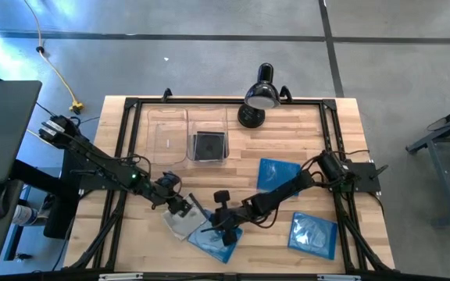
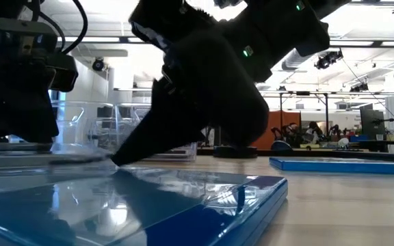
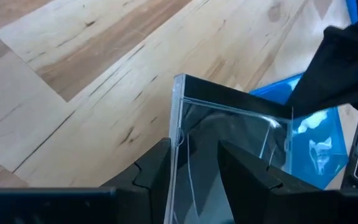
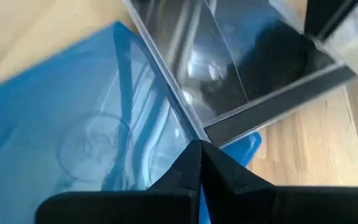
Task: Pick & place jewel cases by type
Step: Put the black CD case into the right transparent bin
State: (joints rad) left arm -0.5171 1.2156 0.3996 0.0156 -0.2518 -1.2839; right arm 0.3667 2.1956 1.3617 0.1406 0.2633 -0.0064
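Note:
A jewel case with a clear cover and dark tray (image 1: 176,226) sits near the table's front edge. One corner of it lies over a translucent blue jewel case (image 1: 213,243). My left gripper (image 1: 182,209) comes from the left and is part open around the clear case's edge. My right gripper (image 1: 223,231) reaches in from the right. It is shut, with its tip (image 4: 199,148) down on the blue case (image 4: 73,124), right at the clear case's corner (image 4: 205,132). My left gripper has the clear case between its two fingers (image 3: 157,171) at the edge by its ribbed spine (image 3: 179,124). It slants down from the table's left. The case's far part lies over the blue case. My right gripper rests its shut fingertips (image 2: 117,162) on the blue case's top face (image 2: 183,195), slanting down from the right. The blue case lies flat on the table. I cannot tell whether the tip also touches the clear case's corner.
Two more blue jewel cases lie at centre right (image 1: 276,173) and front right (image 1: 313,234). Two clear bins stand at the back, one without cases (image 1: 166,133) and one holding a dark case (image 1: 208,145). A black lamp (image 1: 260,97) stands to the right of them.

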